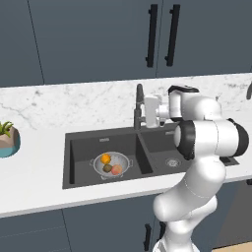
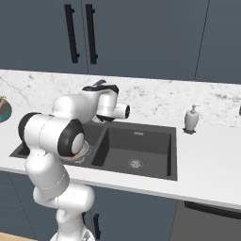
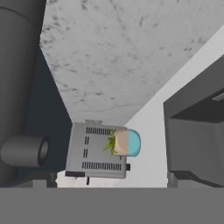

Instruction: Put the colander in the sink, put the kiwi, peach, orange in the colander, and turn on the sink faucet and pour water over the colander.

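The colander [image 1: 112,165] sits in the left basin of the dark sink [image 1: 78,147]. In it lie the orange [image 1: 105,158], the kiwi [image 1: 107,168] and the peach [image 1: 117,170]. Behind the divider stands the sink faucet [image 1: 139,103]. My gripper [image 1: 143,117] is right beside its stem, level with the side lever, and it is open. In the hand view the faucet spout [image 3: 17,65] and its downturned outlet fill the left side, and my gripper [image 3: 109,183] has its tips far apart with nothing between them. No water is in view.
A teal plant pot [image 1: 9,141] stands on the counter far left, and a grey toaster [image 3: 98,151] lies behind it in the hand view. A white soap dispenser [image 2: 191,118] stands right of the sink. My own arm hides much of the left basin in the right base view.
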Robot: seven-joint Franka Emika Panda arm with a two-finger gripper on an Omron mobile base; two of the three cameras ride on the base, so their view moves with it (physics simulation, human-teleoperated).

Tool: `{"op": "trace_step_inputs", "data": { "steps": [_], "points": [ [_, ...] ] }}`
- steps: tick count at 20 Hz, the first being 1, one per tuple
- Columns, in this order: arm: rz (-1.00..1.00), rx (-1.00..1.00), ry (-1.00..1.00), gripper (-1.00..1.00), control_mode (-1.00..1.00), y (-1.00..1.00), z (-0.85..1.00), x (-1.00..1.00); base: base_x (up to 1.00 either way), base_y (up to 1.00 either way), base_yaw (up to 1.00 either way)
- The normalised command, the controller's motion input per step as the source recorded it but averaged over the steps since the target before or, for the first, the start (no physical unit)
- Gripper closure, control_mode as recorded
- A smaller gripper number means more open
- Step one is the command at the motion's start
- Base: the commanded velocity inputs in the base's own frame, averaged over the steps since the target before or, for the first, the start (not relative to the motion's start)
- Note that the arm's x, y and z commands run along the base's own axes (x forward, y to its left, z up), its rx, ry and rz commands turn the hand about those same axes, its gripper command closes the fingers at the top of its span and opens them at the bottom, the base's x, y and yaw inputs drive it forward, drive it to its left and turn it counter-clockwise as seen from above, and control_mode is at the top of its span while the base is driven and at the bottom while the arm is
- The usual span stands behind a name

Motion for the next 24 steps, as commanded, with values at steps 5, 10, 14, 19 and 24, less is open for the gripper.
{"op": "trace_step_inputs", "data": {
  "steps": [5,10,14,19,24],
  "points": [
    [0.0,0.0,0.04,-1.0,-1.0,0.0,0.0,0.3,0.0,0.0,0.0],
    [0.0,0.0,0.07,-1.0,-1.0,0.0,0.02,0.32,0.0,0.0,0.0],
    [0.0,0.0,0.09,-1.0,-1.0,0.0,0.03,0.3,0.0,0.0,0.0],
    [0.0,0.0,0.09,-1.0,-1.0,0.0,0.02,0.34,0.0,0.0,0.0],
    [0.0,0.0,0.08,-1.0,-1.0,-0.03,0.03,0.39,0.0,0.0,0.0]
  ]
}}
